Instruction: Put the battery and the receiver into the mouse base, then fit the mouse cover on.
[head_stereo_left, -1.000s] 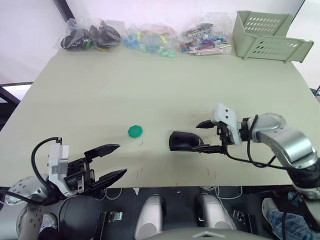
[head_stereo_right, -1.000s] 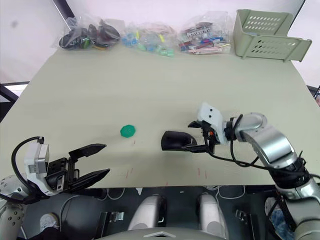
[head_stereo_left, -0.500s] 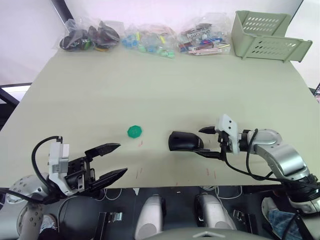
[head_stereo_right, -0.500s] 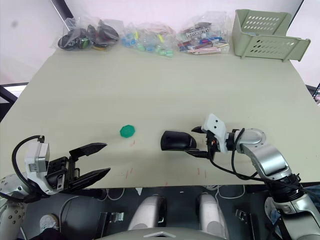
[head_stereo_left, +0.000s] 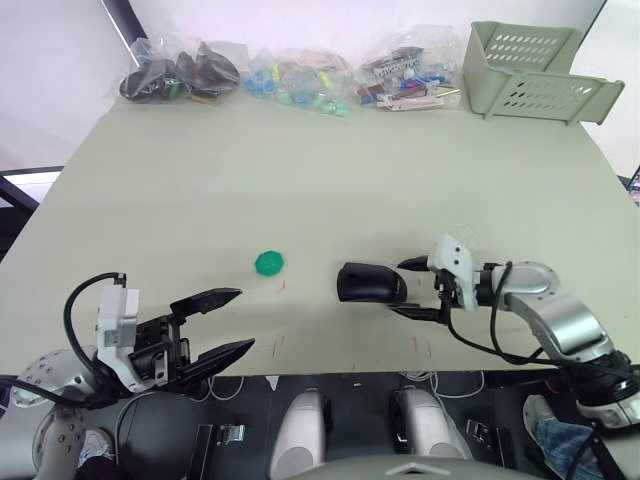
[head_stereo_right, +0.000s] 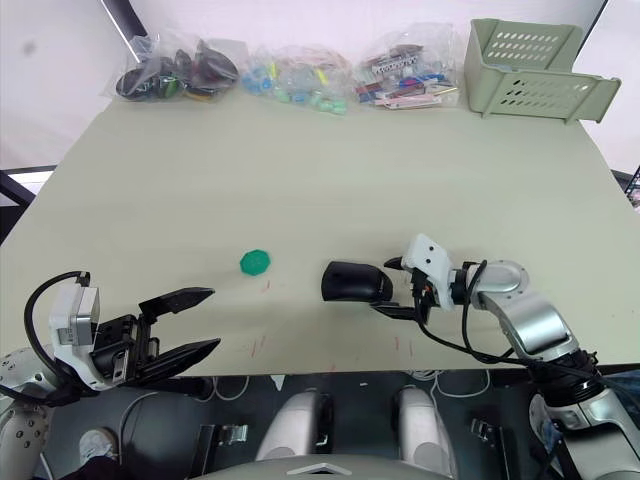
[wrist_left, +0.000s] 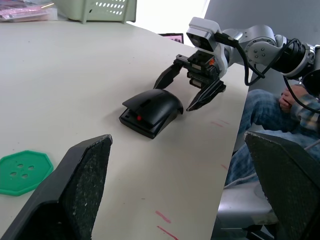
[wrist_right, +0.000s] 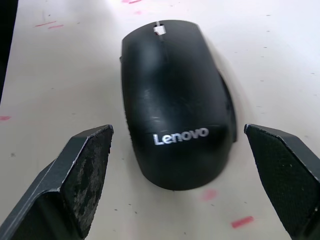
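Observation:
The mouse cover (head_stereo_left: 368, 283) is a glossy black shell with white lettering, lying on top of the mouse base (wrist_left: 142, 121), whose dark lower edge with a red dot shows under it. My right gripper (head_stereo_left: 402, 288) is open just right of the mouse, its fingertips (wrist_right: 85, 170) flanking the mouse's rear end without touching. My left gripper (head_stereo_left: 242, 318) is open at the table's front left edge, holding nothing. The battery and the receiver are hidden.
A green octagonal disc (head_stereo_left: 270, 263) lies left of the mouse. Clear bags of parts (head_stereo_left: 300, 78) line the back edge, with a pale green basket (head_stereo_left: 535, 72) at the back right. A seated person's legs (wrist_left: 260, 115) show beyond the table's edge.
My right arm has dropped lower and its open fingers now flank the mouse's rear. The mouse and my left gripper stay where they were.

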